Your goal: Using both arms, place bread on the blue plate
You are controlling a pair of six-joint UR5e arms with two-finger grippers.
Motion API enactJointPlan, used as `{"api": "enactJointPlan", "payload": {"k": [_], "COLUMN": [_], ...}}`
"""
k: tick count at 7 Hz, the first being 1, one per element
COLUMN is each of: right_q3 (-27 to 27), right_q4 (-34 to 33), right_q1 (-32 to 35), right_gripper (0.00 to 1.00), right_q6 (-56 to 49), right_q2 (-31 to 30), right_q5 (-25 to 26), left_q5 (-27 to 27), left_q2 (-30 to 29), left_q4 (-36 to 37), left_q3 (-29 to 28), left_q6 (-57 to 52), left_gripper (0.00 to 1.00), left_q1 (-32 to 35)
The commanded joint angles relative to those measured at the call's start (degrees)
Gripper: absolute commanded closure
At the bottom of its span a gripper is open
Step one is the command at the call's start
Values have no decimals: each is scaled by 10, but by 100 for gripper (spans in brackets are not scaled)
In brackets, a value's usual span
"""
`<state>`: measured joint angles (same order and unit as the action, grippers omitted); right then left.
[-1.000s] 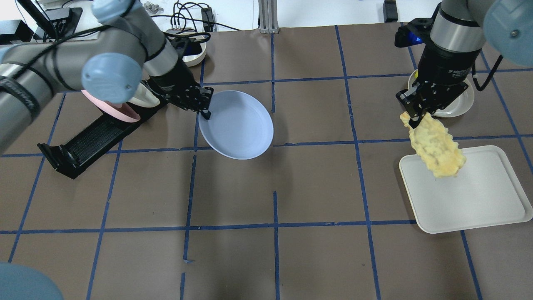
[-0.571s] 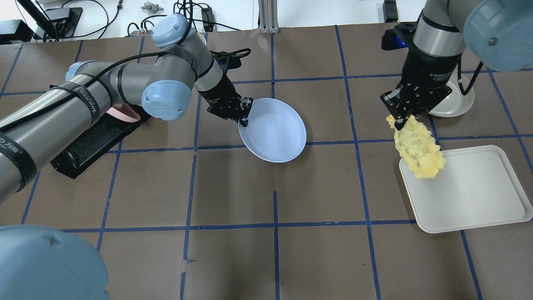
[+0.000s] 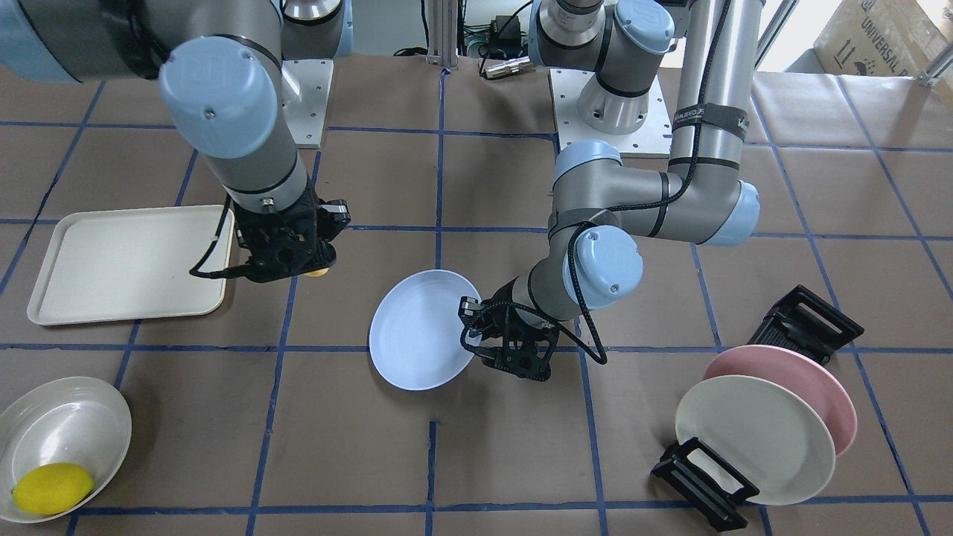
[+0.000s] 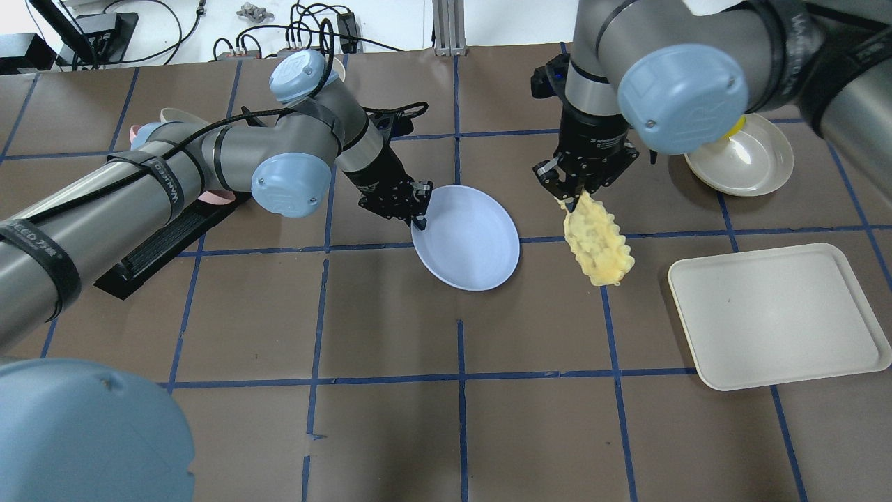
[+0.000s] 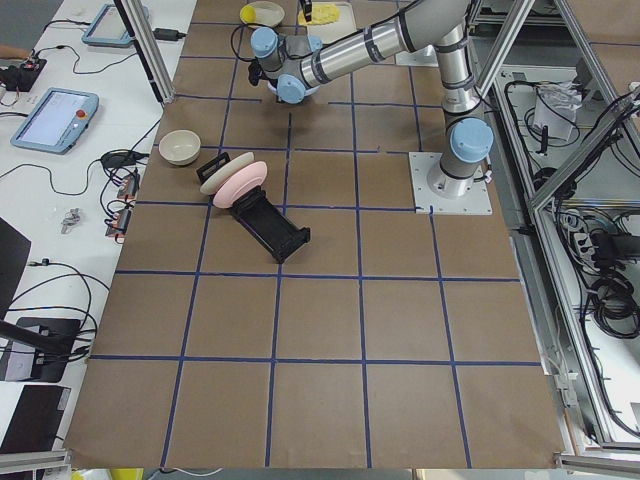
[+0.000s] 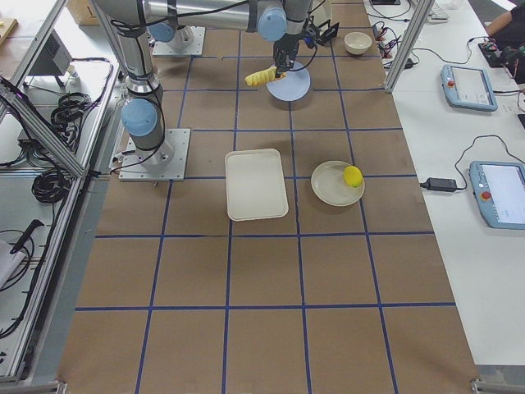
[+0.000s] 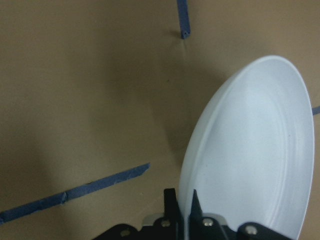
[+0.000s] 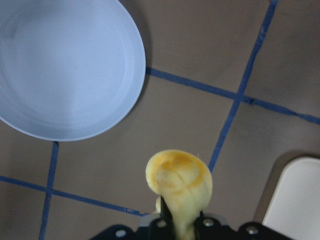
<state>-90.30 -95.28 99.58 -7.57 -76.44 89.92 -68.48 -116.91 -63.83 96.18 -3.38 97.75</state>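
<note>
The blue plate (image 4: 467, 240) is near the table's middle, held by its rim in my shut left gripper (image 4: 418, 222) and slightly tilted. It also shows in the front view (image 3: 421, 339) and the left wrist view (image 7: 250, 160). My right gripper (image 4: 573, 200) is shut on one end of the bread (image 4: 598, 244), which hangs down in the air just right of the plate, apart from it. In the right wrist view the bread (image 8: 179, 182) hangs beside the plate (image 8: 65, 70). In the front view the bread (image 3: 318, 272) is mostly hidden under the right gripper (image 3: 287, 260).
A white tray (image 4: 780, 314) lies at the right. A cream bowl (image 4: 756, 167) with a lemon (image 3: 52, 487) stands behind it. A black dish rack (image 4: 160, 240) on the left holds a pink plate (image 3: 811, 380) and a cream plate (image 3: 744, 439).
My left arm has carried the blue plate rightward to the table's middle. My right arm has carried the bread leftward, from over the tray to beside the plate.
</note>
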Motion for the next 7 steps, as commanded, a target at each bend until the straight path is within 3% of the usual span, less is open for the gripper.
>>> {"api": "enactJointPlan", "payload": {"k": [1,2,5,6,7], "right_q3": [3,21,117,122,118], "right_q4": [-105,-130,-129,-130,-130], "right_q1": [36,46,64,83,85], "right_gripper": [85,83,80,75,30], "right_q6": [25,26,34,38,45], "right_q2": [75,111,211,217,224], "right_q5": [-27,-33,-32,-29,-30], "left_q5": [-2,-11,-77,-144,-171], "left_q2": [1,15,118,156,185], "left_q4": [1,-1,-58,-85,-142], "left_q3": [4,-1,4,1,-13], "left_q6": [2,6,0,-1,-5], "left_gripper": [9,0,0,0,0], "left_q1": [-2,-7,-79,-80,-80]}}
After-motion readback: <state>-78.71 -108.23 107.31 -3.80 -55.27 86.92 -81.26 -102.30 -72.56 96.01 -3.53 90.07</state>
